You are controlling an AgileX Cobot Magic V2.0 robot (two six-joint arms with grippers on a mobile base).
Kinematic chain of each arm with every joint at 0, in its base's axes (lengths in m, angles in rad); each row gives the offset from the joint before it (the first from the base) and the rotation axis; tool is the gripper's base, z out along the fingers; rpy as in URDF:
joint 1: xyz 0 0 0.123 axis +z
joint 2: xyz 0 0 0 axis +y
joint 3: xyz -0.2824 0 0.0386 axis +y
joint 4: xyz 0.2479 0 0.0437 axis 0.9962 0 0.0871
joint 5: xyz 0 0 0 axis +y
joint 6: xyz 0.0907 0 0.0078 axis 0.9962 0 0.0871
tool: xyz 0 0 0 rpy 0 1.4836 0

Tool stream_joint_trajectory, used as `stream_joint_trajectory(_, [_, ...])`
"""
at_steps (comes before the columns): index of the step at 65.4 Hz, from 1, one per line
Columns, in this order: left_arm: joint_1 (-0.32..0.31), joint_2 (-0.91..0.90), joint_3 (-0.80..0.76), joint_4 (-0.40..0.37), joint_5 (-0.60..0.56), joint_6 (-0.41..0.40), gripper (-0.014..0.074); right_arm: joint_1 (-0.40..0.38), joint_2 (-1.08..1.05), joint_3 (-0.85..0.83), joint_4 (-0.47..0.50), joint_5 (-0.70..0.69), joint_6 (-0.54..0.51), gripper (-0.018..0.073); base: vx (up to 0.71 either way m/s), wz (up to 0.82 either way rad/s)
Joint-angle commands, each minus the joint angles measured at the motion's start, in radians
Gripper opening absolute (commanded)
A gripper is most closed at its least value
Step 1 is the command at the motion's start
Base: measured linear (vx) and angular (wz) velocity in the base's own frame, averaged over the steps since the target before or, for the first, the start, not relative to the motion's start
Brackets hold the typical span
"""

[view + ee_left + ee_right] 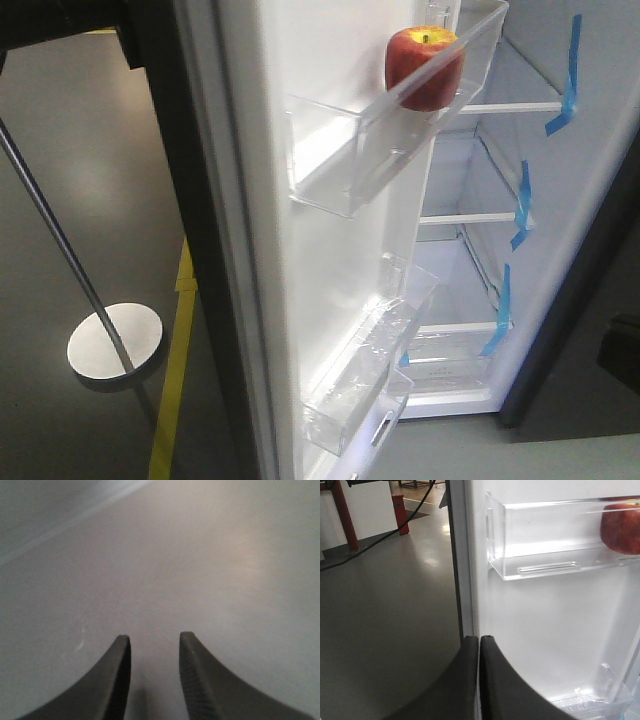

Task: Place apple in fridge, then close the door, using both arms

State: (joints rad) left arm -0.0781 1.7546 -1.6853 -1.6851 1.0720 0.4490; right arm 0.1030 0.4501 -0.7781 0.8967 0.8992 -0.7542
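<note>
Facing the door [530, 620] edge, right pincer [479, 638] closed, left pincer [154, 636] parted, both empty, apple [424, 67] in bin [335, 150]

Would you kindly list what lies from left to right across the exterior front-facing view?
From left: round metal stand base, yellow floor stripe, grey door's white inner face, red apple, blue tape strips.

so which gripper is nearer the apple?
Right, probably. The right gripper sits shut facing the door edge, below the bin holding the apple. The left gripper, open, faces only a plain grey surface; no apple in its view.
</note>
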Motion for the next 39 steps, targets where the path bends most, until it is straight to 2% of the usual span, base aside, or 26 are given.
stream_joint_trajectory(1, [-0.066,-0.047,-0.031,-0.095,0.071,0.003,0.0249,0.0,0.009,-0.023,0.04,-0.053,-0.004,-0.0003,0.0,0.0])
stream_joint_trajectory(11, [-0.172,-0.047,-0.031,-0.095,0.03,0.024,0.0249,0.0,0.01,-0.023,0.04,-0.059,-0.015,-0.0003,0.0,0.0])
stream_joint_trajectory(18, [-0.22,-0.047,-0.031,-0.09,0.02,0.106,0.0248,0.0,0.01,-0.023,0.04,-0.085,-0.015,-0.0003,0.0,0.0])
stream_joint_trajectory(24, [-0.217,-0.047,-0.031,-0.087,0.028,0.19,0.0247,0.0,0.01,-0.023,0.037,-0.117,-0.015,-0.0003,0.0,0.0])
stream_joint_trajectory(39, [-0.149,-0.047,-0.031,-0.077,0.027,0.238,0.0244,0.0,0.013,-0.023,-0.034,-0.303,-0.017,0.0004,0.0,0.0])
